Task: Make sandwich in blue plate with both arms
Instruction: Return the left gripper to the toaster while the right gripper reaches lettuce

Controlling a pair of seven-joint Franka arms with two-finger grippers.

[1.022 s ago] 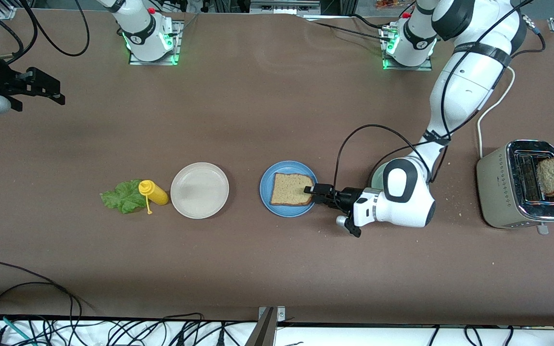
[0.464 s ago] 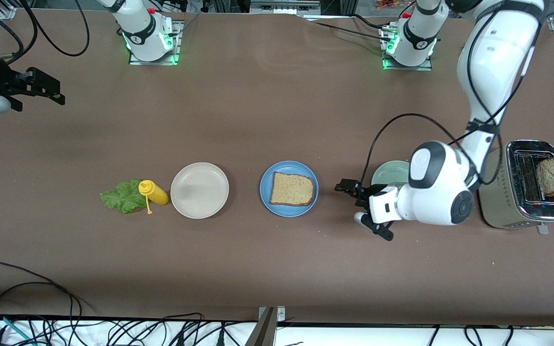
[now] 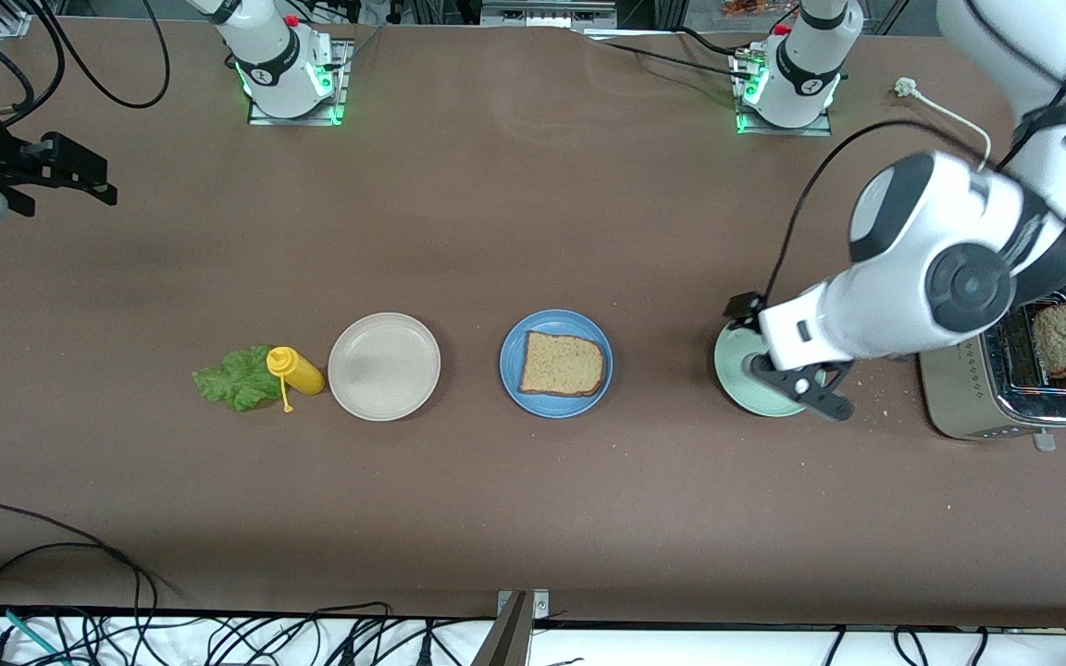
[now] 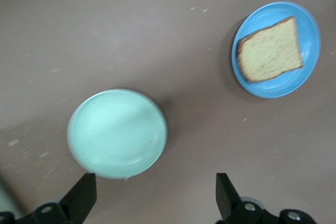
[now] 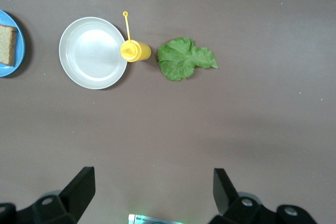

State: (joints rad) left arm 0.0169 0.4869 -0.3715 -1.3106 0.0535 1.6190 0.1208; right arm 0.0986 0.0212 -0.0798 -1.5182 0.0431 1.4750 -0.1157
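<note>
Two grippers are up in the air, and you can see both spread wide with nothing between their fingers. The right gripper [image 5: 152,192] sits at the frame's edge, high in the front view, over bare brown table [image 3: 533,213] at the right arm's end; that arm waits.

Along the row at mid-height in the frame, you first meet the green lettuce leaf [image 3: 235,377], lying flat on the table. A yellow squeeze bottle [image 3: 297,370] lies on its side, touching the leaf, its cap strap trailing toward the front camera. Just beside it is a beige plate [image 3: 384,366] with nothing on it.

At the centre of the frame you'll find the blue plate [image 3: 510,361], with one slice of toast [image 3: 562,364] lying flat in it and no lettuce or top slice on it.

Next comes a pale green plate [image 3: 737,370], well apart from the blue one. The left gripper [image 4: 153,198] hangs over its rim, released; its wrist view shows the green plate and the blue plate with the toast.

Last, at the left arm's end, a toaster [image 3: 949,370] holds a second slice [image 3: 1062,339] sticking out of its slot.
</note>
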